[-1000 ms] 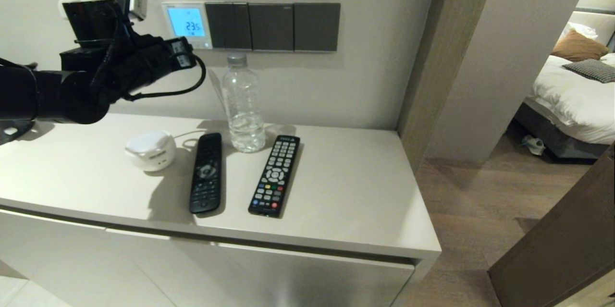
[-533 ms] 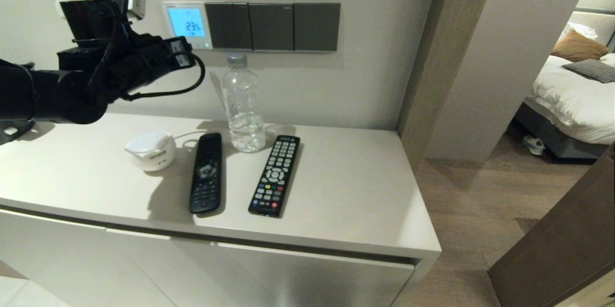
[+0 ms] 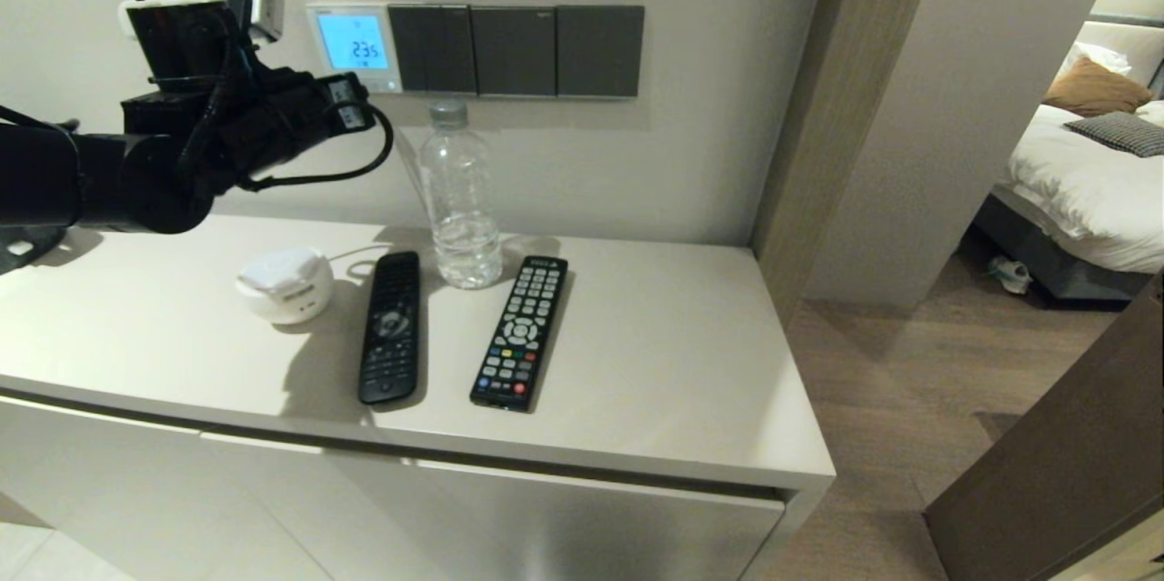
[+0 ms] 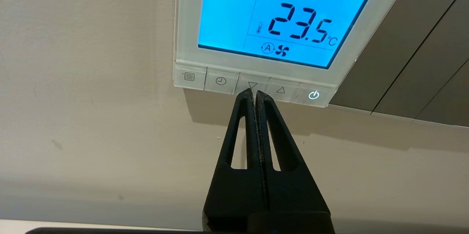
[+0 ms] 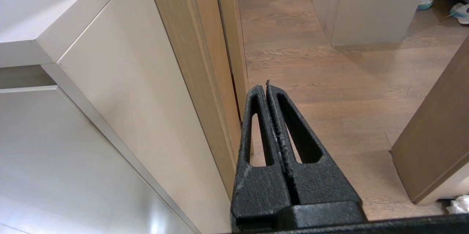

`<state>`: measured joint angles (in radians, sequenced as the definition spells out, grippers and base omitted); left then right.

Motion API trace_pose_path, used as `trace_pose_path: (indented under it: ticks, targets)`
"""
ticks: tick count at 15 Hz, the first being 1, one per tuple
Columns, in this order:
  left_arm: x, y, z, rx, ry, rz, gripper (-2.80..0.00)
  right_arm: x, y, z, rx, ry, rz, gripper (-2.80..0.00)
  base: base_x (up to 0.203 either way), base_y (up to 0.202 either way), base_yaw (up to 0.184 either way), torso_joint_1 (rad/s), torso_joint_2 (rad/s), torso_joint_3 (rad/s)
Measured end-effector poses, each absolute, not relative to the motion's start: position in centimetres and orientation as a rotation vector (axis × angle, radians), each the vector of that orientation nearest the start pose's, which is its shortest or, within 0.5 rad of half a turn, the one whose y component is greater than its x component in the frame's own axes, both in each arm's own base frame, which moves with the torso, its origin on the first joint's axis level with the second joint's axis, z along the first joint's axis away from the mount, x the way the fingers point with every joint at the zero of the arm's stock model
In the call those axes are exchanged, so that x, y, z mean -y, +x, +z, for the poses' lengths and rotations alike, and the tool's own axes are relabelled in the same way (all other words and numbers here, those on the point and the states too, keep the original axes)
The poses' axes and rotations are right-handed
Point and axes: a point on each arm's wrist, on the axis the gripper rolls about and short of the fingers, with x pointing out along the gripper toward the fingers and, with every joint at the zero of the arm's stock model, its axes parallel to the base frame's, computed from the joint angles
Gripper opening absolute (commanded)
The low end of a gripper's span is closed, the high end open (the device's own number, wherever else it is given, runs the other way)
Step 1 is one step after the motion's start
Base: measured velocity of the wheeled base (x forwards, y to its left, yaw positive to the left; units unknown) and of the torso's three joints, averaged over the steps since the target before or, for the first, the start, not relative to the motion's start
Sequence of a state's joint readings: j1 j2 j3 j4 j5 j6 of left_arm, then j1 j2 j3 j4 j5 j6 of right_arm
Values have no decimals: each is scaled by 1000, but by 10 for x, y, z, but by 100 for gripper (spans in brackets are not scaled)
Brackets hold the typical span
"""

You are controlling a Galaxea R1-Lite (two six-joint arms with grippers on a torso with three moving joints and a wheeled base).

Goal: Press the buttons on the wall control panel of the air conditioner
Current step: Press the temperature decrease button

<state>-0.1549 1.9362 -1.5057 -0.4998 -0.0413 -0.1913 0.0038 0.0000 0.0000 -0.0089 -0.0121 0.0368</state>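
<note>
Left tool pinched shut, empty, tips at the lower edge of the down-arrow key among the buttons of the air conditioner's wall control panel, mounted on the wall above the worktop. Likely to slip off the key's lip onto bare wall below. Could also straddle the up-arrow key just beside, pressing both. Right tool likewise closed, parked low beside the cabinet.

panel: glossy white plastic | tool: matt black | floor: wood
</note>
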Motion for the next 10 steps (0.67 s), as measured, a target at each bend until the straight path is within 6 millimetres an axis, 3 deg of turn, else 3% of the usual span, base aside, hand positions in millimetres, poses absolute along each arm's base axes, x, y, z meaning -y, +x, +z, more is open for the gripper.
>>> trace_pose_path:
  ticks: [10]
  targets:
    - [62,393,282,50,-195,-202,-280,0,-23,76,9,37,-8,-280,0,0,0,0,0,0]
